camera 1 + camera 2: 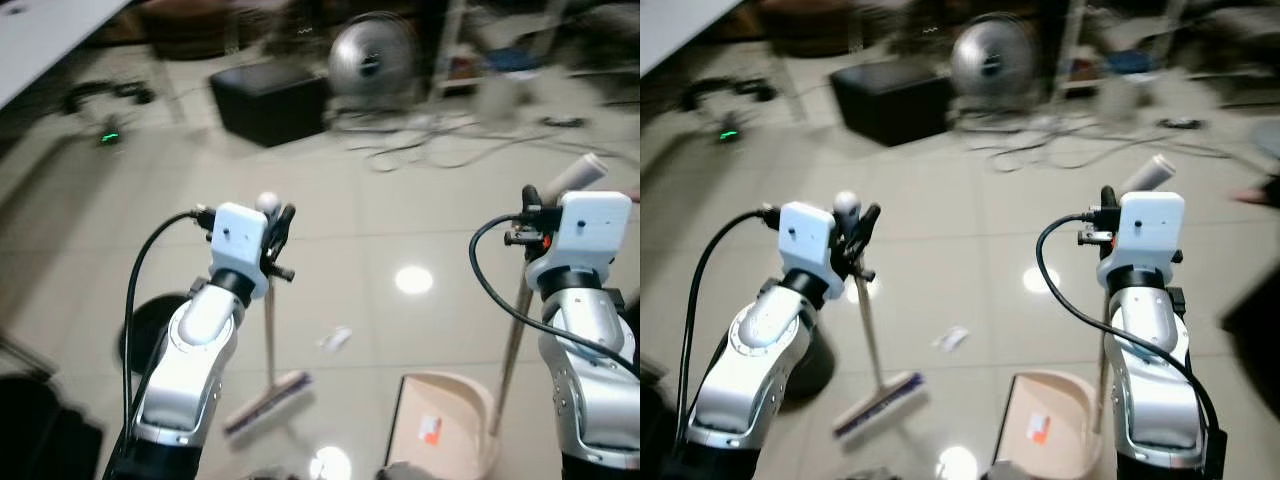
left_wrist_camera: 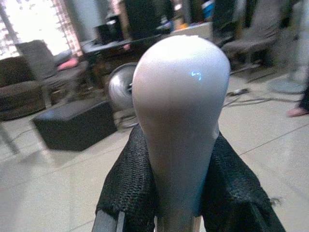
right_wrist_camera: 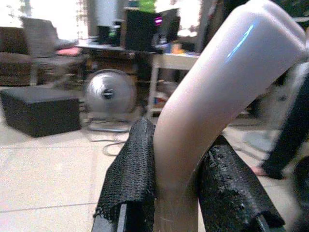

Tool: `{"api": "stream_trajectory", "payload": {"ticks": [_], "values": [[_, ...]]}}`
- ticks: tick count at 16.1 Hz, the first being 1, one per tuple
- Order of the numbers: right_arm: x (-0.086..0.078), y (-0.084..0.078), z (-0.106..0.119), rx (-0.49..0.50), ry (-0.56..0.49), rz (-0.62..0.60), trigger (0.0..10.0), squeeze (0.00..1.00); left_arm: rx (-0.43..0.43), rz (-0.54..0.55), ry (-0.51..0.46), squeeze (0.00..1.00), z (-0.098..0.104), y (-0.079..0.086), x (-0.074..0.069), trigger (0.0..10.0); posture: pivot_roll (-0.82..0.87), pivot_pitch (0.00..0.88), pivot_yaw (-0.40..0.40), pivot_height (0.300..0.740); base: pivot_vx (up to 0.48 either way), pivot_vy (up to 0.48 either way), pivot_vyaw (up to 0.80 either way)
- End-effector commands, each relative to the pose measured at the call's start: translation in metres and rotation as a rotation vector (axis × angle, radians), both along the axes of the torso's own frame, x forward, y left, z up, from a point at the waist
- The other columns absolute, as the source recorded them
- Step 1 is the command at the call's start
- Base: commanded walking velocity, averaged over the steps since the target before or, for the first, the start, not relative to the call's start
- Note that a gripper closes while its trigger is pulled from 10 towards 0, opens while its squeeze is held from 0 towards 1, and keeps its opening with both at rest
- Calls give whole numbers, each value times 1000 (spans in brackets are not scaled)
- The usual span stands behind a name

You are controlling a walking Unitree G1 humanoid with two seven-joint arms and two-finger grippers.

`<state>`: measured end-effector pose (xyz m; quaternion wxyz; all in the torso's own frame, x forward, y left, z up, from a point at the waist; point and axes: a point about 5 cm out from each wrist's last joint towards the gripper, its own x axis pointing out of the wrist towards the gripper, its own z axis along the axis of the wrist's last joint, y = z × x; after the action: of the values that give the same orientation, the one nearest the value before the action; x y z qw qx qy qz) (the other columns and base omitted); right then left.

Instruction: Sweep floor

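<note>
- Left claw [image 1: 272,232] grips the broom [image 1: 268,385]; its head rests on the floor at six o'clock.
- Right claw [image 1: 540,215] clamps the dustpan [image 1: 440,420] handle.
- Scrap [image 1: 335,339] at ten o'clock of the pan could skid past.

The left gripper's black fingers [image 2: 130,186] clamp the rounded broom handle [image 2: 181,111]; behind stand a black box [image 2: 72,123] and a fan [image 2: 120,89].

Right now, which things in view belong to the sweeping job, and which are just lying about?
Job:
left gripper shut on the broom
right gripper shut on the dustpan handle
white scrap on the tiles

Lying about:
fan
black box
cables
</note>
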<state>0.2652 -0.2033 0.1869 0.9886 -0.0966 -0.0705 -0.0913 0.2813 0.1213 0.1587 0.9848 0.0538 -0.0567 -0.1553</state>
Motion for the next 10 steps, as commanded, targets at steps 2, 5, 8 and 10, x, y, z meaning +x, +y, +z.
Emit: {"api": "stream_trajectory", "payload": {"ticks": [2, 5, 8, 10], "values": [[0, 5, 7, -14, -37, 24, 10000, 0, 10, 1, -64, 0, 11, 2, 2, 10000, -54, 42, 62, 740, 338, 0, 0], [1, 6, 7, -17, -40, 42, 10000, 0, 14, 5, -69, 0, 11, 2, 2, 10000, -50, 38, 61, 740, 351, 0, 0], [2, 9, 7, -17, -40, 50, 10000, 0, 14, 11, -76, 0, 12, 3, 4, 10000, -47, 40, 61, 740, 358, 0, 0], [2, 9, 7, -18, -39, 51, 10000, 0, 14, 13, -78, 0, 13, 3, 5, 10000, -49, 47, 65, 740, 366, 0, 0]]}}
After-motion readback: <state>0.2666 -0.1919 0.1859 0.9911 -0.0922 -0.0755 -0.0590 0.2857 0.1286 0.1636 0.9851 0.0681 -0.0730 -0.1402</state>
